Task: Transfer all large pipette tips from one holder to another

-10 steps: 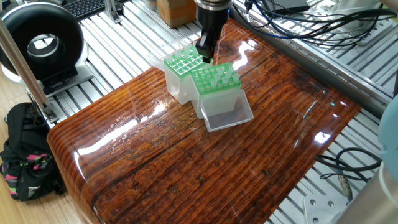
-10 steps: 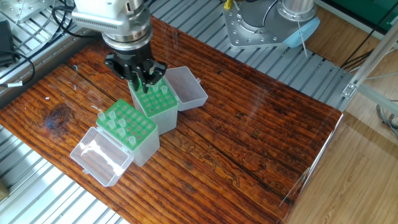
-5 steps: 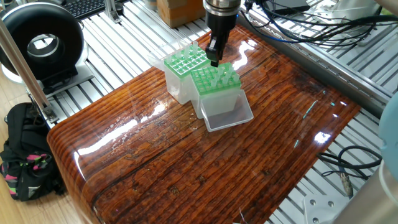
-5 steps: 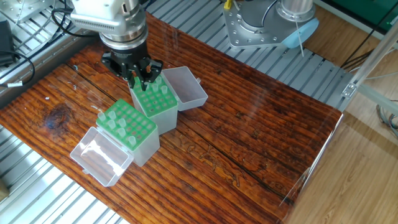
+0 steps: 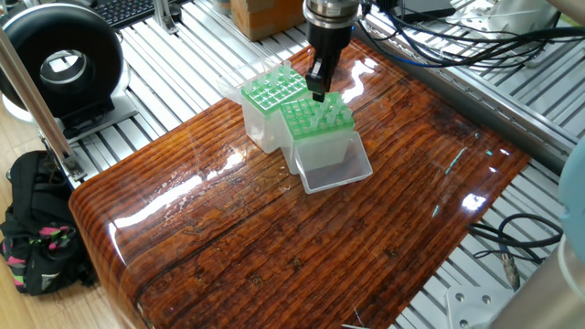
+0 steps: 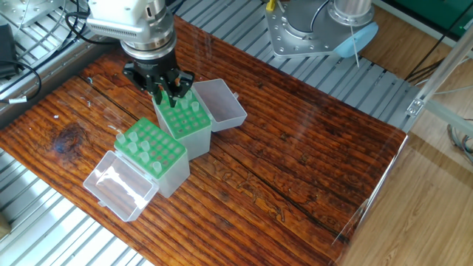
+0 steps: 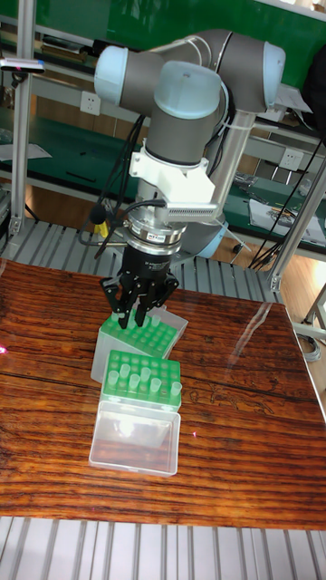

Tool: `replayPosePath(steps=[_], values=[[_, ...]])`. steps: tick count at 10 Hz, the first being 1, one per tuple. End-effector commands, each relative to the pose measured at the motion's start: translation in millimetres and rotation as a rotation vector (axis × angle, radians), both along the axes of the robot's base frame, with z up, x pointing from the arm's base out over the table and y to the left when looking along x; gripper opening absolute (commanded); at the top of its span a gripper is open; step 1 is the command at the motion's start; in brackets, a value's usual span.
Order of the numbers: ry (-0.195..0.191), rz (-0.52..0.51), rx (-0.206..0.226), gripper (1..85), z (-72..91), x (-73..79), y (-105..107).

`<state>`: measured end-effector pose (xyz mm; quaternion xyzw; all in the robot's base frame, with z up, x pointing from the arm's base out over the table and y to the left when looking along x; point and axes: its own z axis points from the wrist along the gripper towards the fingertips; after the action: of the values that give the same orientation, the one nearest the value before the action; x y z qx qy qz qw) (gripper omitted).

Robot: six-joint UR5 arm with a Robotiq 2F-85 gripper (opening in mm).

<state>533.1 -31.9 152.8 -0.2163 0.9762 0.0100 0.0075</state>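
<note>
One fixed view gives us the hand (image 5: 317, 90) hanging straight down over the seam between two green-topped tip racks on the glossy wooden tabletop (image 5: 366, 247). Just below and in front of it is the nearer rack (image 5: 319, 130), carrying a cluster of large pipette tips (image 5: 322, 111) that stand upright in its holes, with its clear lid (image 5: 335, 170) lying open on the wood further in front. Beside and slightly behind the hand stands the second rack (image 5: 268, 105); we cannot make out from here how many tips it holds. We cannot tell from this angle whether the fingers are apart or closed.

The other fixed view puts the hand (image 6: 167, 94) directly above the far edge of the second rack (image 6: 185, 123), whose open lid (image 6: 221, 103) lies just past the hand's side. Its dark fingers (image 6: 157, 92) sit close together, with something slim and pale between them, but we cannot say whether they are pinching a tip. The other rack (image 6: 156, 154) stands on the near side, touching its neighbour, with its lid (image 6: 120, 185) nearer still.

Tall fixed view shows us the hand (image 7: 138, 319) beneath the grey arm (image 7: 181, 118), its fingers reaching to the back rack (image 7: 131, 343). Tips stand in both racks, below the hand.
</note>
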Motion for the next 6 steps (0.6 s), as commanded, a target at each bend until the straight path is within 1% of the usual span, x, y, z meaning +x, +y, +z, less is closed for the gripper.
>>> replayPosePath(steps=[1, 3, 5, 6], values=[[-0.008, -0.034, 0.024, 32.0, -1.0, 3.5, 8.0], [-0.012, -0.042, 0.032, 32.0, -6.0, 5.3, 10.5], [-0.012, -0.046, 0.027, 32.0, -6.0, 5.6, 9.8], [-0.015, -0.046, 0.018, 32.0, -6.9, 6.6, 7.7]])
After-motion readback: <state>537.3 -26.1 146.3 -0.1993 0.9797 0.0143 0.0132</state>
